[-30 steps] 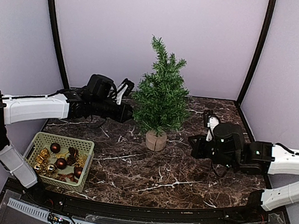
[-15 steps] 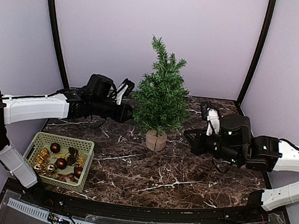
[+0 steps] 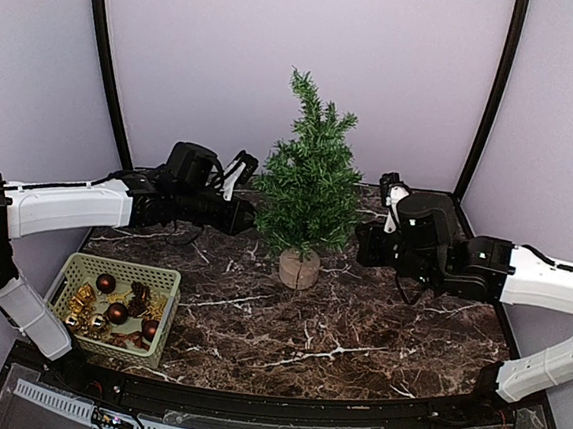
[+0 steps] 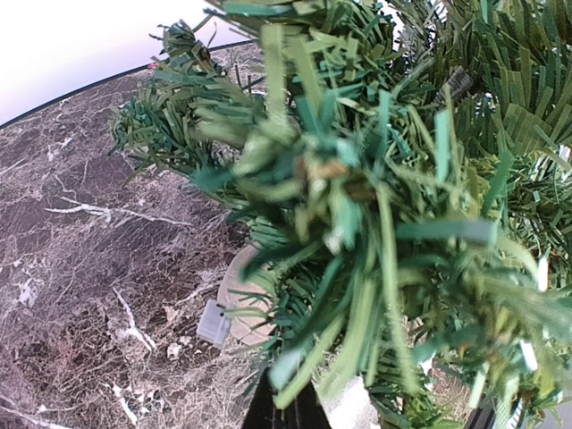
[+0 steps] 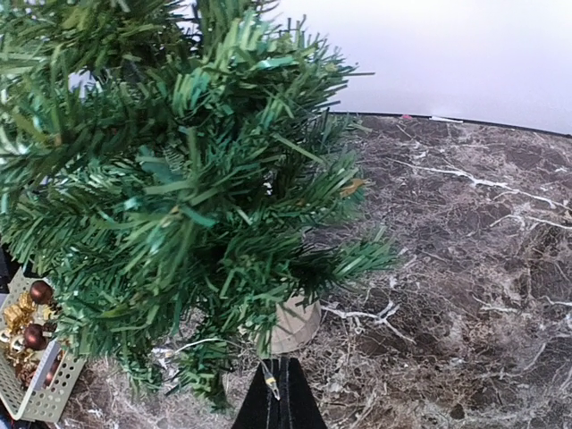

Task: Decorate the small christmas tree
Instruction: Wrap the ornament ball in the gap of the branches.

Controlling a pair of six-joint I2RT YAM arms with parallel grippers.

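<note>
A pale green plastic lattice basket (image 3: 122, 263) sits at the near left corner of the dark brown, white-veined marble tabletop (image 3: 286, 330). Inside it lie shiny dark red ball ornaments (image 3: 116, 312) and small gold gift-box ornaments (image 3: 81, 302), jumbled together. Plain lilac walls (image 3: 302, 35) stand behind.

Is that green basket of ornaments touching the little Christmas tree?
Apart. The top view shows a stretch of bare table between the basket and the tree.
</note>
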